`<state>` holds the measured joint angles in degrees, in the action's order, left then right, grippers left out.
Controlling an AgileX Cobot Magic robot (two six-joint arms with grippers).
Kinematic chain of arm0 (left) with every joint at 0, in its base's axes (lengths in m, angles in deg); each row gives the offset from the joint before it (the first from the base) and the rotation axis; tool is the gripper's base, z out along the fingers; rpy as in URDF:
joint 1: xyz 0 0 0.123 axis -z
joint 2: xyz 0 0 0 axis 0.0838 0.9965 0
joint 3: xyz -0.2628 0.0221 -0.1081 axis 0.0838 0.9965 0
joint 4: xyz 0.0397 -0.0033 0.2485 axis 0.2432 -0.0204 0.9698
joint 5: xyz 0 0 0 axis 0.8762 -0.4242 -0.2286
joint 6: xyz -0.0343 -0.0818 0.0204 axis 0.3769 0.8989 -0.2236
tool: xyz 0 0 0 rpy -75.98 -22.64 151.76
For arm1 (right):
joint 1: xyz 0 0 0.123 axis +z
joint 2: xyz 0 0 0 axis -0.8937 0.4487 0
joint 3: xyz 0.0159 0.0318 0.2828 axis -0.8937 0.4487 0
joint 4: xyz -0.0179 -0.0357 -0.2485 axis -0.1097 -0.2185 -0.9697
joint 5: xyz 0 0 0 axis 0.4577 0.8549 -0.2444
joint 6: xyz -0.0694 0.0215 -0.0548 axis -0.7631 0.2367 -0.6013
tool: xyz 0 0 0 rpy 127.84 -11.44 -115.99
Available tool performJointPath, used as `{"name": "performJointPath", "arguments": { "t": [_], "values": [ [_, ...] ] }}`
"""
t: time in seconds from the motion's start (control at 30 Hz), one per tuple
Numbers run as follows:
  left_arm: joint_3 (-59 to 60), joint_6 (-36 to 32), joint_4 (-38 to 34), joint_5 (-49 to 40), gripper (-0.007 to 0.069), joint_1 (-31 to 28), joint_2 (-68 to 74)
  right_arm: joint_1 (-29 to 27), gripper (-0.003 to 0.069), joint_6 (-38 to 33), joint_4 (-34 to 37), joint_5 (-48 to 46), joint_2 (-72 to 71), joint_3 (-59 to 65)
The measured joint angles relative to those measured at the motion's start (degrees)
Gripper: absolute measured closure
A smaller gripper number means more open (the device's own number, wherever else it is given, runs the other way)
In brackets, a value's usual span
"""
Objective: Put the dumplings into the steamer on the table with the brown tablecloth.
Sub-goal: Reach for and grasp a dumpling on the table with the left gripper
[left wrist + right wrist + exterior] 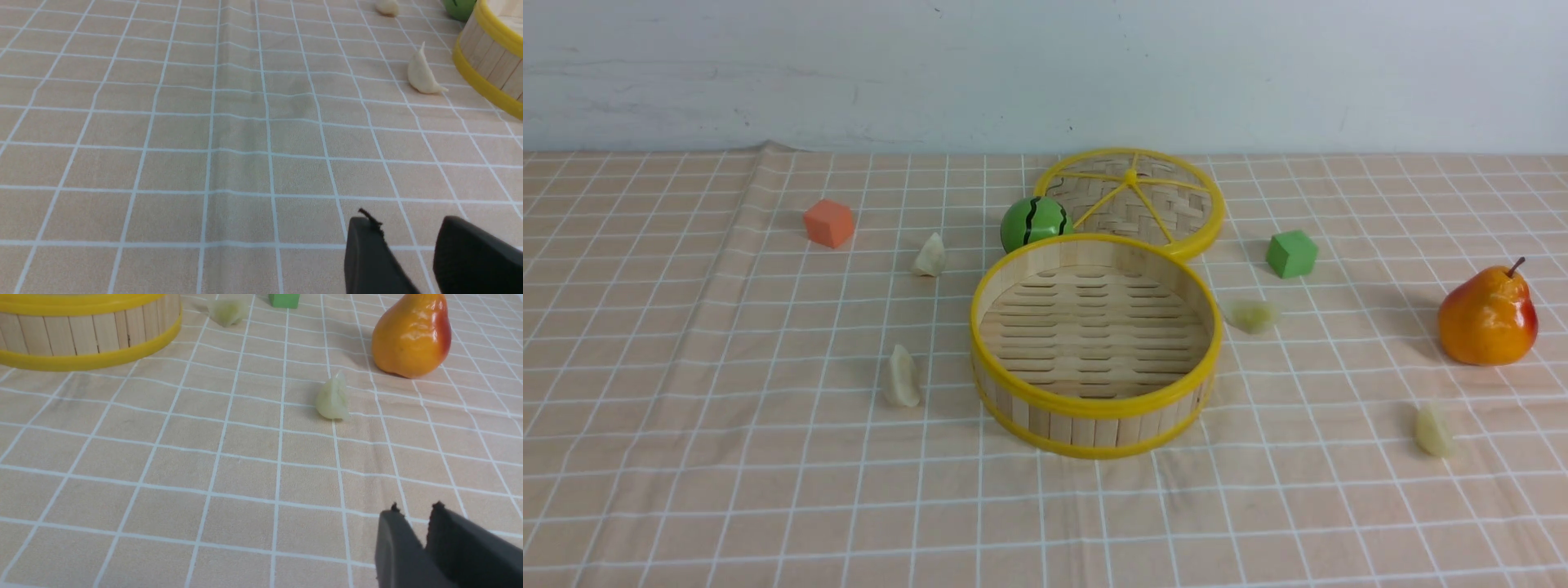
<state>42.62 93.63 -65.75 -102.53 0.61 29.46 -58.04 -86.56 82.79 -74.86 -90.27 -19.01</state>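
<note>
Standing in the middle of the front view, the steamer (1094, 429) is holding nothing, and its slatted floor is showing bare. All four dumplings are lying outside it on the brown tablecloth (727, 490). One cream dumpling (902, 377) is lying near its left wall and a second cream one (929, 256) farther back. One green dumpling (1252, 314) is lying just beside its right wall, and another green one (1433, 429) is well to the right, near the pear (1488, 316). The lid (1213, 220) is lying flat right behind the steamer, with a striped green ball (1033, 223) beside it. An orange cube (829, 223) and a green cube (1291, 253) are sitting farther out. A pale wall (1045, 65) is closing the table behind.

Looking from the left wrist, the left gripper (406, 222) is hanging over bare cloth with its dark fingers parted, gripping nothing. A cream dumpling (423, 75) is lying near the steamer (490, 61), not touching it.

Looking from the right wrist, the right gripper (416, 508) is showing only a narrow gap between its tips and is grasping nothing. A green dumpling (333, 400) is lying beyond it, near the pear (410, 335).
</note>
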Motion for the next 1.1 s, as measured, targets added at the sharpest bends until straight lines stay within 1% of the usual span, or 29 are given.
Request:
{"name": "performJointPath", "arguments": {
  "t": [0.07,0.17,0.2,0.23,0.27,0.3,0.33,0.37,0.4,0.47,0.53,0.6,0.67,0.7,0.77,0.8,0.83,0.87,0.9,0.93,0.97,1.0,1.03,1.07,1.1],
  "values": [
    [0.00,0.00,0.00,1.62,0.0386,0.00,0.00,0.00,0.0533,0.00,-1.25,0.50,0.00,0.05],
    [0.00,0.00,0.00,10.72,0.0386,0.00,0.00,0.00,0.0531,0.00,-6.79,6.20,0.00,0.72],
    [0.00,0.00,0.00,11.39,0.0386,0.00,0.00,0.00,0.0531,0.00,-7.10,6.20,0.00,0.72],
    [0.00,0.00,0.09,17.25,0.0386,0.00,0.00,0.00,0.0529,0.00,-9.47,12.26,0.00,0.72],
    [0.00,0.00,0.19,21.27,0.0386,0.00,0.00,0.00,0.0529,0.00,-10.78,16.27,0.00,0.72],
    [0.00,0.00,0.22,22.09,0.0386,0.00,0.00,0.00,0.0529,0.00,-11.04,17.09,0.00,0.72],
    [0.00,0.00,0.28,29.33,0.0386,0.00,0.00,0.00,0.0526,0.00,-13.01,24.55,0.00,0.72],
    [0.00,0.00,0.28,30.10,0.0386,0.00,0.00,0.00,0.0526,0.00,-13.19,25.38,0.00,0.72],
    [0.00,0.00,0.28,36.79,0.0386,0.00,0.00,0.00,0.0524,0.00,-14.55,33.11,0.00,0.72],
    [0.00,0.00,0.40,42.70,0.0386,0.00,0.00,0.00,0.0522,0.00,-15.10,41.20,0.00,0.72],
    [0.00,0.59,0.40,48.08,0.0386,0.00,0.00,0.00,0.0522,1.79,-15.75,49.23,0.00,0.72],
    [0.00,2.84,0.40,53.29,0.0386,0.00,0.00,0.00,0.0517,4.06,-15.87,55.67,0.00,0.72],
    [0.00,7.83,0.40,57.04,0.0387,0.00,0.00,0.00,0.0515,6.89,-15.82,58.14,0.00,0.72],
    [0.00,8.48,0.40,57.04,0.0388,0.00,0.00,0.00,0.0515,6.89,-15.82,58.24,0.00,0.72],
    [-0.54,15.40,0.46,57.50,0.0400,0.00,0.00,0.00,0.0512,9.80,-15.09,58.54,0.00,0.72],
    [-3.38,22.34,0.87,53.97,0.0435,0.00,0.00,0.00,0.0511,11.51,-13.08,58.54,0.00,0.72],
    [-5.42,24.73,1.64,50.61,0.0459,0.00,0.00,0.00,0.0512,12.03,-11.72,58.47,0.00,0.43],
    [-9.05,27.17,3.11,46.96,0.0501,0.00,0.11,0.00,0.0512,12.61,-9.38,58.21,0.00,-0.54],
    [-11.03,27.91,4.65,44.13,0.0532,0.00,0.41,0.00,0.0512,12.73,-7.66,58.15,0.00,-1.30],
    [-12.39,28.28,5.50,42.85,0.0548,0.00,0.77,0.00,0.0512,12.73,-6.73,58.06,0.06,-1.90],
    [-18.69,29.26,9.67,37.56,0.0613,0.00,3.64,0.00,0.0512,12.68,-3.09,58.21,1.00,-5.28],
    [-19.36,29.33,9.67,37.56,0.0620,0.00,4.09,0.00,0.0512,12.68,-2.65,58.20,1.18,-5.69],
    [-22.67,29.46,12.12,35.00,0.0638,0.00,6.52,0.00,0.0512,12.68,-0.57,58.32,2.27,-7.73],
    [-26.87,29.60,16.04,31.82,0.0638,0.00,10.47,0.00,0.0512,12.68,1.87,58.38,4.25,-10.47],
    [-29.45,29.60,18.32,29.69,0.0638,0.00,13.58,0.00,0.0519,12.68,3.02,58.20,5.87,-12.25]
  ]
}}
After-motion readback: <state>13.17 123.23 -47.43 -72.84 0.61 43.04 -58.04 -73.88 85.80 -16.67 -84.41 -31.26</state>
